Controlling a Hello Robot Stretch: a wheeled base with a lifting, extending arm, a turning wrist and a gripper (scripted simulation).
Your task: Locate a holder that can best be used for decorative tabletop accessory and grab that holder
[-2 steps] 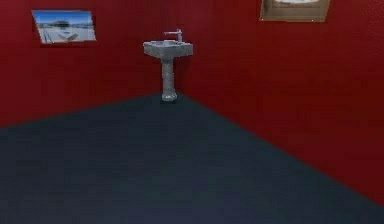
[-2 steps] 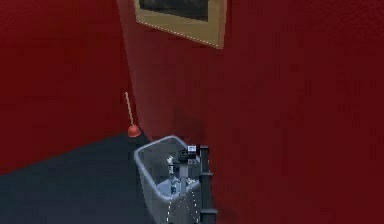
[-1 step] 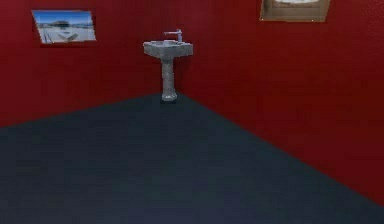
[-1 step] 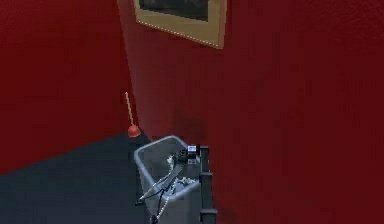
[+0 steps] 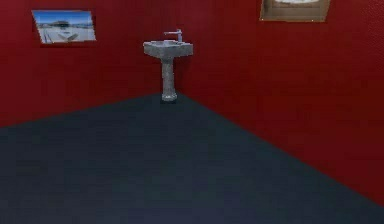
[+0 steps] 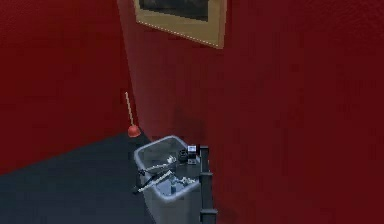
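My arm (image 6: 205, 188) rises from the arm side view's bottom edge just right of the middle. At its far end the gripper (image 6: 146, 184) lies across the mouth of a grey bin (image 6: 160, 205) standing on the dark floor by the red wall. With the bin right behind the fingers, I cannot tell whether the gripper holds anything. A red plunger (image 6: 130, 122) stands upright against the wall corner just beyond the bin.
A grey pedestal sink (image 5: 167, 62) stands in the corner of the red walls in the forward view. A picture (image 5: 64, 25) hangs left of it and a framed picture (image 5: 295, 9) at the top right. Another framed picture (image 6: 182, 18) hangs above the bin. Dark floor (image 5: 170, 160) stretches ahead.
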